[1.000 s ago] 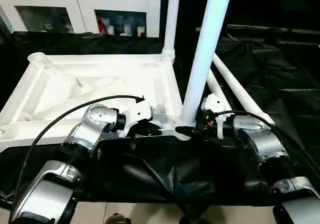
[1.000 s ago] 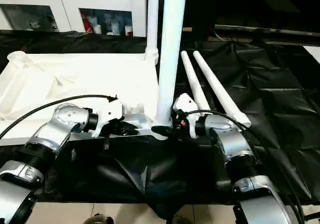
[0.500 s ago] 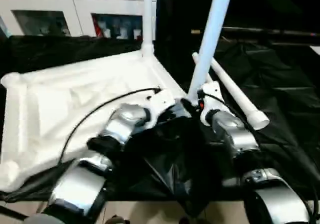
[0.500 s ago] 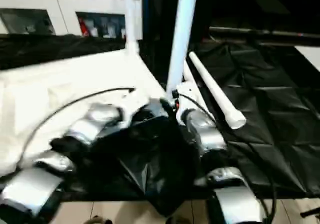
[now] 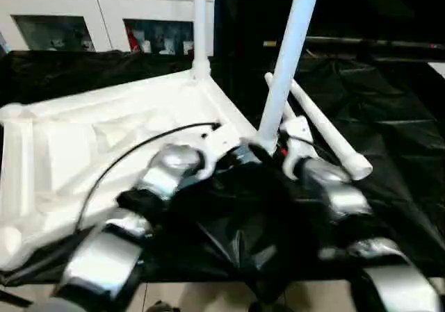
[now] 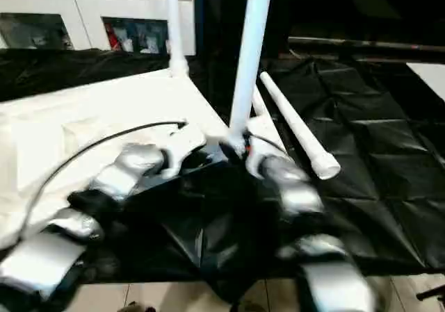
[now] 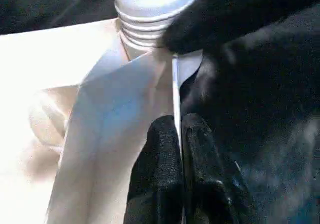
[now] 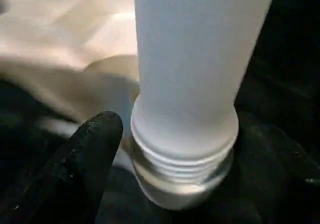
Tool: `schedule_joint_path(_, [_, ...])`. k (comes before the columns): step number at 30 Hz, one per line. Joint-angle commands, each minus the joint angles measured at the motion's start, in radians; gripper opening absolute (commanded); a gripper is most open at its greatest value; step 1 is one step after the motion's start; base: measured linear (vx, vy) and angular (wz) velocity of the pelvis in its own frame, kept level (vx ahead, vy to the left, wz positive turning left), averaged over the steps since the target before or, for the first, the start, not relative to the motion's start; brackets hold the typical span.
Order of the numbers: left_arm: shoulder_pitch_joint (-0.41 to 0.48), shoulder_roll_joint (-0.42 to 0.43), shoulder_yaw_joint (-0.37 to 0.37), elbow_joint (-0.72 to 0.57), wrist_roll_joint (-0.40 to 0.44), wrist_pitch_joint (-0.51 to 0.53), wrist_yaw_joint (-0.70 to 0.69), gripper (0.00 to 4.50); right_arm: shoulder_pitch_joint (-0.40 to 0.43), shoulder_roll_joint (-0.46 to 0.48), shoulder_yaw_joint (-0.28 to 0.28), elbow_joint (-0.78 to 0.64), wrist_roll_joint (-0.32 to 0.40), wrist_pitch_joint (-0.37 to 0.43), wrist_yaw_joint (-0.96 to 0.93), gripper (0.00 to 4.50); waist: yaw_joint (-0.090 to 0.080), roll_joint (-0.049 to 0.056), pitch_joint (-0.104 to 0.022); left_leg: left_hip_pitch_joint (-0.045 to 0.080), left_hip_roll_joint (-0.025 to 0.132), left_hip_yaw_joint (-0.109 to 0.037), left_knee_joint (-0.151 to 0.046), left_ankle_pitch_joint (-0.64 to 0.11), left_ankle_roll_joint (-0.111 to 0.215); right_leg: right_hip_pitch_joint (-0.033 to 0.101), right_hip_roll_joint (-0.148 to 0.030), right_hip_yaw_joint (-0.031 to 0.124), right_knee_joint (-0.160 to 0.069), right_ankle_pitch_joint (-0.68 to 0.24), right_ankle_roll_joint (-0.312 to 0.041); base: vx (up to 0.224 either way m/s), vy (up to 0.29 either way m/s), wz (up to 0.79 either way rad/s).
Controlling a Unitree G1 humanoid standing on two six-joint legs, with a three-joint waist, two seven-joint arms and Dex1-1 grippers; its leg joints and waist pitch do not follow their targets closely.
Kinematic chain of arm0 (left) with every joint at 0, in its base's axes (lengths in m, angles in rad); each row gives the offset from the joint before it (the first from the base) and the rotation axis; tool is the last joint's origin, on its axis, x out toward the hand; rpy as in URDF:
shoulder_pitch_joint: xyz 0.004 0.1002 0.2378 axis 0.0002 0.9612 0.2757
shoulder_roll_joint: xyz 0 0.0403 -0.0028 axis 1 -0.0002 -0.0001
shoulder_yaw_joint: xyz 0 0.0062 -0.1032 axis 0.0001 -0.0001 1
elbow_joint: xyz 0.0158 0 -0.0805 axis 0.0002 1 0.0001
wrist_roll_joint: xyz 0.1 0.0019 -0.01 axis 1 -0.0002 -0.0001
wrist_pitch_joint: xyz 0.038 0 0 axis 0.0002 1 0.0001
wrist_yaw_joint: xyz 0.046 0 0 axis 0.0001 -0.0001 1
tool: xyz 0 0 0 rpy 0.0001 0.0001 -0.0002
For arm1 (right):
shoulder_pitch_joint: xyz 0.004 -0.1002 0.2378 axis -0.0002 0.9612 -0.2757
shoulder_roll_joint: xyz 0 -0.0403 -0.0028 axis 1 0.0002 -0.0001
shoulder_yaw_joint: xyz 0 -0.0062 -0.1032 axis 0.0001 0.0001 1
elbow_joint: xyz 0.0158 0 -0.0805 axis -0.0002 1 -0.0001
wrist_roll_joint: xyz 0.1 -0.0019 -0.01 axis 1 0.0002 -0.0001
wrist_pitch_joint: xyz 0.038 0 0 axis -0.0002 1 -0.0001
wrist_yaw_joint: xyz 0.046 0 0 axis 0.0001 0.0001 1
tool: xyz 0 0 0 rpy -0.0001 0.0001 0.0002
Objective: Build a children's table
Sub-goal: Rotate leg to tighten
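Observation:
The white tabletop [image 5: 90, 138] lies upside down on black cloth, its ribbed underside up. One leg [image 5: 200, 27] stands upright in the far corner socket. A second leg [image 5: 286, 62] stands in the near right corner socket, its threaded base [image 8: 182, 169] showing above the socket. My right gripper [image 5: 277, 151] is open around that base, one finger [image 8: 95, 149] apart from the tube. My left gripper [image 7: 179, 149] is shut on the thin edge of the tabletop's rim, just beside the same corner. Two loose legs [image 5: 327, 135] lie to the right.
Black cloth [image 5: 389, 117] covers the work surface and hangs in folds over its near edge [image 5: 243, 256]. A white cabinet with glass doors [image 5: 83, 27] stands behind. A black cable [image 5: 139, 152] runs along my left forearm.
The whole view has shifted, and the tabletop now lies turned at an angle. My right gripper's fingers stand wider around the leg's base. The left gripper stays shut on the rim.

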Motion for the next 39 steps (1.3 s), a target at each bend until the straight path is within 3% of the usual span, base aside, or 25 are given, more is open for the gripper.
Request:
schedule_joint_path(1, [0.034,0.015,-0.025,-0.031,-0.028,-0.035,-0.118,0.0,0.004,-0.028,0.047,-0.067,0.026,0.009,0.141,3.71,0.008,-0.011,-0.068,0.005,0.018,-0.006,-0.064,-0.28,0.065,0.048,-0.047,0.034,-0.069,-0.324,-0.201,0.0,0.0,0.0])
schedule_joint_path(4, [0.069,0.075,-0.045,-0.085,-0.055,-0.053,-0.257,0.0,0.027,-0.098,0.077,-0.118,0.034,0.028,0.277,3.71,0.017,-0.009,-0.071,0.005,0.023,0.0,-0.058,-0.201,0.096,0.052,-0.041,0.035,-0.048,-0.167,-0.254,0.0,0.0,0.0])
schedule_joint_path(7, [0.088,0.099,-0.042,-0.123,-0.083,-0.035,-0.328,0.0,0.038,-0.123,0.085,-0.148,0.041,0.032,0.332,3.71,0.027,-0.006,-0.075,0.005,0.026,0.005,-0.055,-0.161,0.106,0.052,-0.041,0.034,-0.037,-0.102,-0.282,0.0,0.0,0.0])
schedule_joint_path(10, [0.1,0.117,-0.041,-0.146,-0.095,-0.032,-0.371,0.0,0.045,-0.137,0.092,-0.169,0.045,0.044,0.369,3.71,0.035,-0.005,-0.071,0.009,0.028,0.006,-0.058,-0.187,0.095,0.05,-0.043,0.035,-0.041,-0.144,-0.28,0.0,0.0,0.0])
schedule_joint_path(16, [0.105,0.132,-0.036,-0.157,-0.096,-0.034,-0.381,0.0,0.06,-0.147,0.113,-0.193,0.042,0.059,0.397,3.5,0.035,-0.007,-0.066,0.011,0.025,0.002,-0.065,-0.256,0.043,0.047,-0.045,0.037,-0.056,-0.284,-0.224,0.0,0.0,0.0])
schedule_joint_path(19, [0.106,0.129,-0.03,-0.162,-0.094,-0.034,-0.378,0.0,0.068,-0.143,0.117,-0.205,0.041,0.069,0.403,3.08,0.034,-0.008,-0.068,0.01,0.024,0.002,-0.063,-0.236,0.045,0.047,-0.044,0.038,-0.053,-0.26,-0.225,0.0,0.0,0.0])
schedule_joint_path(24, [0.107,0.125,-0.026,-0.162,-0.087,-0.036,-0.362,0.0,0.077,-0.141,0.121,-0.211,0.035,0.075,0.396,2.82,0.035,-0.008,-0.07,0.008,0.024,0.003,-0.061,-0.21,0.057,0.048,-0.043,0.037,-0.048,-0.217,-0.235,0.0,0.0,0.0])
schedule_joint_path(25, [0.092,0.111,-0.021,-0.128,-0.058,-0.041,-0.279,0.0,0.077,-0.116,0.101,-0.185,0.026,0.091,0.31,2.77,0.033,-0.009,-0.069,0.008,0.024,0.004,-0.061,-0.214,0.055,0.047,-0.043,0.037,-0.05,-0.229,-0.233,0.0,0.0,0.0])
schedule_joint_path(29, [0.071,0.086,-0.011,-0.086,-0.032,-0.031,-0.174,0.0,0.067,-0.072,0.064,-0.132,0.008,0.116,0.154,2.72,0.025,-0.01,-0.064,0.013,0.019,-0.002,-0.066,-0.266,0.022,0.042,-0.046,0.036,-0.066,-0.357,-0.191,0.0,0.0,0.0])
schedule_joint_path(35, [0.006,-0.062,0.023,-0.001,-0.002,0.049,0.138,0.0,0.039,0.108,-0.063,-0.034,0.046,0.159,-0.249,2.72,0.014,-0.008,-0.065,0.015,0.015,-0.006,-0.068,-0.304,-0.002,0.038,-0.043,0.035,-0.074,-0.401,-0.167,0.0,0.0,0.0])
schedule_joint_path(37, [-0.011,-0.105,0.031,0.019,0.0,0.071,0.21,0.0,0.027,0.153,-0.072,-0.013,0.046,0.152,-0.324,2.72,0.012,-0.005,-0.063,0.022,0.015,-0.004,-0.067,-0.321,0.0,0.031,-0.044,0.037,-0.078,-0.408,-0.167,0.0,0.0,0.0])
schedule_joint_path(38, [-0.018,-0.127,0.03,0.026,0.002,0.073,0.234,0.0,0.018,0.173,-0.066,0.0,0.034,0.135,-0.354,2.72,0.011,-0.006,-0.064,0.016,0.014,-0.006,-0.068,-0.315,0.004,0.038,-0.043,0.035,-0.076,-0.405,-0.166,0.0,0.0,0.0])
schedule_joint_path(39, [-0.024,-0.153,0.024,0.031,0.003,0.07,0.244,0.0,0.005,0.195,-0.049,0.017,0.011,0.106,-0.388,2.72,0.011,-0.006,-0.064,0.014,0.014,-0.005,-0.069,-0.312,0.005,0.037,-0.044,0.035,-0.078,-0.403,-0.163,0.0,0.0,0.0])
